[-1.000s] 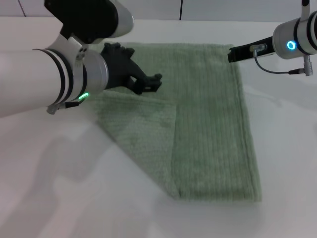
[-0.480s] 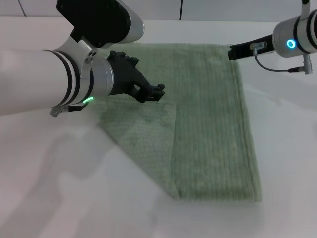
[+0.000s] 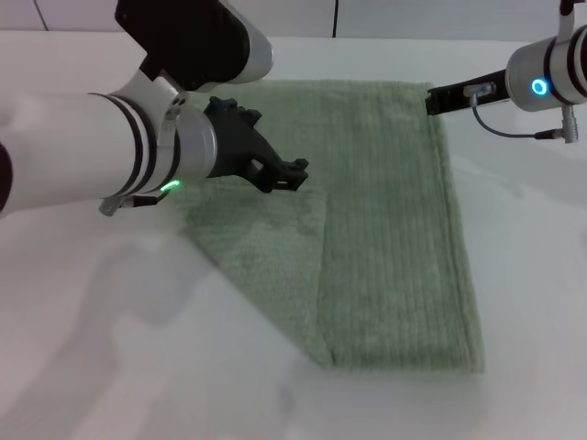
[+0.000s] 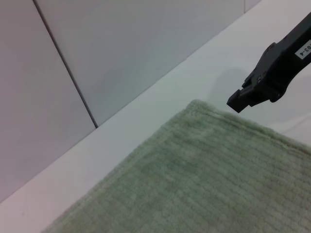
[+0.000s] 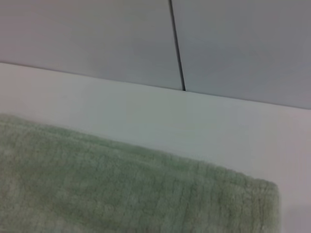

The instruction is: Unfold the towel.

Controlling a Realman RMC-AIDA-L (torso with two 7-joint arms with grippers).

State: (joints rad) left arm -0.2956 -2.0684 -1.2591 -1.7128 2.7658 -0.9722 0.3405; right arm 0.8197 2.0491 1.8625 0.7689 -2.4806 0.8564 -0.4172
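Lying part-folded, one towel [image 3: 385,229], two claws above

Towel [image 4: 204,179]: pale sage-green terry cloth with fine ribbed stripes lies flat, filling the lower part of the frame; one hemmed, rounded corner sits near the middle of the picture.
Surface [image 4: 160,111]: a white band runs beside the towel's edge, between the cloth and the wall.
Wall [image 4: 121,43]: grey panels stand behind the surface, split by one dark seam.
Right pincer [image 4: 274,73]: the other arm's black tip, bearing a small white label, hangs just past the towel's corner, close above the surface; whether its fingers are parted or closed cannot be told.
Shadow [image 4: 231,80]: a faint grey patch lies on the surface beside that tip.
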